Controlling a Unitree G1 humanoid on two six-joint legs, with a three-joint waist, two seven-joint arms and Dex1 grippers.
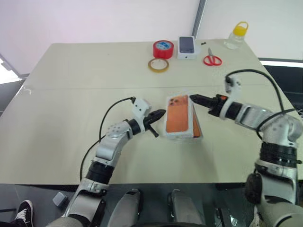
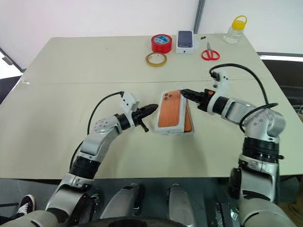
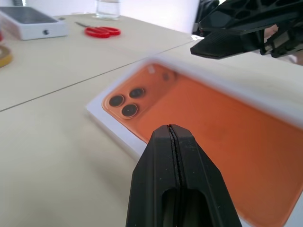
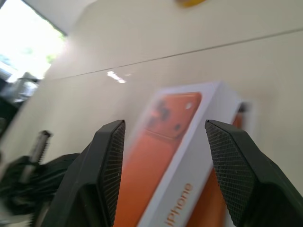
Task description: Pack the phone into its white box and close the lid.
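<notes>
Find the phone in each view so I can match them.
Left eye: phone mid-picture.
Right eye: mid-picture.
Left wrist: just beyond the shut left gripper.
Right wrist: between the fingers of the open right gripper.
Shared landmark: the white box rimming it.

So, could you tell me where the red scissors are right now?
In the left eye view the red scissors lie at the table's far edge, between the small white box and the yellow-capped bottle.
</notes>
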